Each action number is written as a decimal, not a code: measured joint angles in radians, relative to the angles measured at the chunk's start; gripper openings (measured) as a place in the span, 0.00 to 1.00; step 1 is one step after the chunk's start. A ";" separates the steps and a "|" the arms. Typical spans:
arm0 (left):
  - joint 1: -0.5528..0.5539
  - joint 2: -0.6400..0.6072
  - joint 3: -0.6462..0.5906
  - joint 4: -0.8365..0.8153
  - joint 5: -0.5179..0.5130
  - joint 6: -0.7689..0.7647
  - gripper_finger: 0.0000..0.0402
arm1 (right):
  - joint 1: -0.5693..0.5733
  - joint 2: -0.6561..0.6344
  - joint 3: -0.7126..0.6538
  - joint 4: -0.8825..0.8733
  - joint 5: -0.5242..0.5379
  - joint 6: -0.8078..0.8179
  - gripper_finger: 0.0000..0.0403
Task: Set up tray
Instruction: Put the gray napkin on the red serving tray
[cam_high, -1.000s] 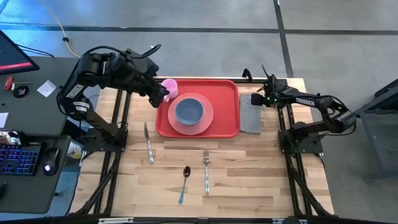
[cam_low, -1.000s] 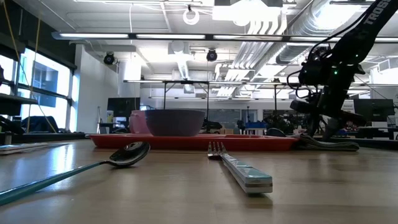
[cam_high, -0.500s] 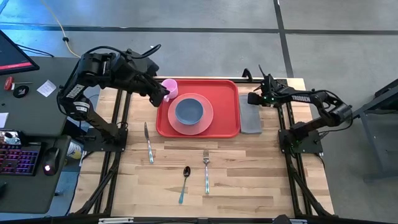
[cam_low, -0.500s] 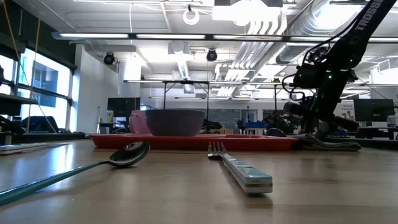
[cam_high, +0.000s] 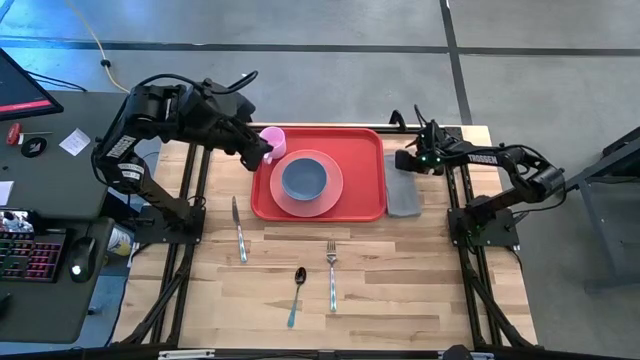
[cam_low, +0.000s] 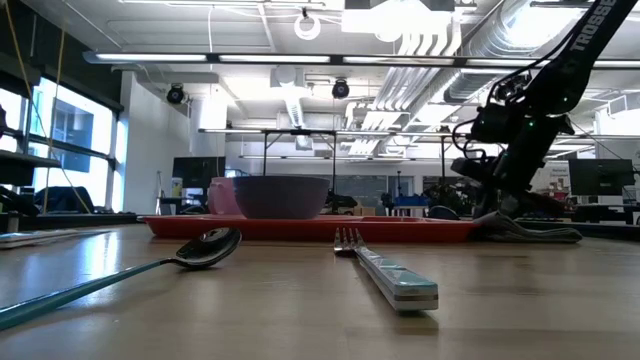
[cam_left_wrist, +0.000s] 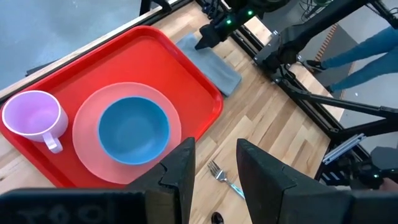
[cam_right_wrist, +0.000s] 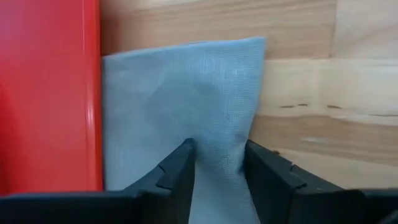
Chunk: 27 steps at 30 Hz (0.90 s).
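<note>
Tray (cam_high: 362, 170) sits upper centre on the desk (cam_high: 400, 270). Napkin (cam_high: 402, 185) lies along its right edge, long axis up-down. Your right tool (cam_high: 408, 158) pinches the napkin's far end, fingers closing; left tool (cam_high: 265, 153) hovers apart, upper left.

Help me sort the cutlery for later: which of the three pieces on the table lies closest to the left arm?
The knife, left of the spoon and fork, just below the tray's left corner.
</note>
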 joint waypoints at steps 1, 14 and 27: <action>0.000 0.000 0.000 0.003 0.000 0.000 0.38 | 0.000 0.000 0.000 -0.005 -0.003 -0.008 0.30; 0.000 0.000 0.000 0.018 -0.001 -0.002 0.38 | 0.000 -0.102 -0.003 -0.109 0.028 -0.078 0.05; 0.000 0.000 0.000 0.045 -0.031 0.025 0.38 | 0.001 -0.464 -0.002 -0.156 -0.017 0.023 0.01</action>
